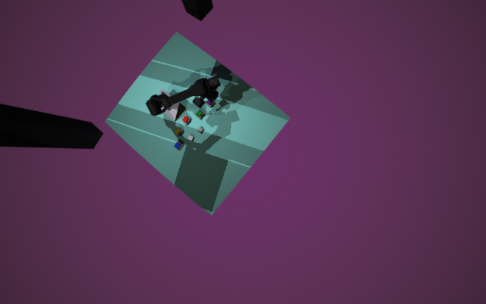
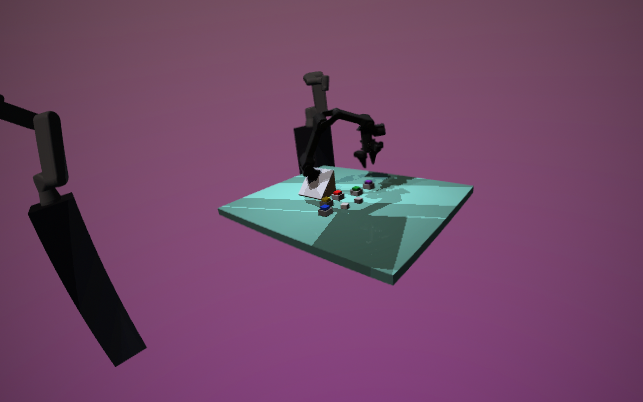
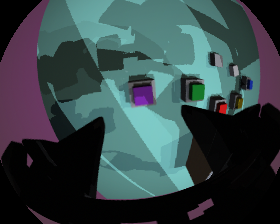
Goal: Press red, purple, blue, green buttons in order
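The end effector (image 2: 368, 161) is hanging well above the table (image 2: 414, 240) with its fingers spread wide apart and gripping nothing. It is hovering over the purple button (image 2: 368, 183), which is sitting at the far end of the button group; in the wrist view that button (image 3: 143, 94) is showing between the two fingertips. The green button (image 2: 356, 189) is lying just beside it, the red button (image 2: 337, 193) is sitting near the arm's white base (image 2: 317, 186), and the blue button (image 2: 325, 208) is resting nearest the exterior camera, next to a dull yellowish button (image 1: 177, 131). Two small pale blocks (image 1: 200, 129) are lying among them, apparently untouched, though they are very small here.
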`<state>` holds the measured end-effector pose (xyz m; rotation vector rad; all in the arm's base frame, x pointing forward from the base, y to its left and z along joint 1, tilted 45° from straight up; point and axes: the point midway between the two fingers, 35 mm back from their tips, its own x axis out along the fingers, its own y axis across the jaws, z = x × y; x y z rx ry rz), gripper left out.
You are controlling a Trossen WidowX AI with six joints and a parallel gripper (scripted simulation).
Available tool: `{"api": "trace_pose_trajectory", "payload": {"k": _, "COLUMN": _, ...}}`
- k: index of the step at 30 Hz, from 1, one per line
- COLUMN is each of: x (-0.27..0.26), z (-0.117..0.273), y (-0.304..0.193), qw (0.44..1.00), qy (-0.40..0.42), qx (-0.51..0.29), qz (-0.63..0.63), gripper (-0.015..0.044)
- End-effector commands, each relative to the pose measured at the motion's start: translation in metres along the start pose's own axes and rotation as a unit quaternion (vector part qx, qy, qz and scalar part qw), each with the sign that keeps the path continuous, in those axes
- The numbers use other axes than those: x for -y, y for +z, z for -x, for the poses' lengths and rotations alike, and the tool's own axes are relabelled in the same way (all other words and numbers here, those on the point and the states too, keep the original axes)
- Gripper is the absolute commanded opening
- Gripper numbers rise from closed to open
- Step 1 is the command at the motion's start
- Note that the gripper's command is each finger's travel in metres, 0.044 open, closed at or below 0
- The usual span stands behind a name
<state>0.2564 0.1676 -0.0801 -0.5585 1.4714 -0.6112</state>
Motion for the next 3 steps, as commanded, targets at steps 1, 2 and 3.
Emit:
{"api": "trace_pose_trajectory", "payload": {"k": 1, "x": -0.0176, "z": 0.0033, "y": -0.0052, "qw": 1.000, "qy": -0.006, "qx": -0.006, "qz": -0.002, "gripper": 0.0400}}
{"api": "trace_pose_trajectory", "payload": {"k": 2, "x": -0.0176, "z": 0.0033, "y": -0.0052, "qw": 1.000, "qy": -0.006, "qx": -0.006, "qz": -0.002, "gripper": 0.0400}}
{"api": "trace_pose_trajectory", "payload": {"k": 3, "x": -0.0176, "z": 0.0033, "y": -0.0052, "qw": 1.000, "qy": -0.006, "qx": -0.006, "qz": -0.002, "gripper": 0.0400}}
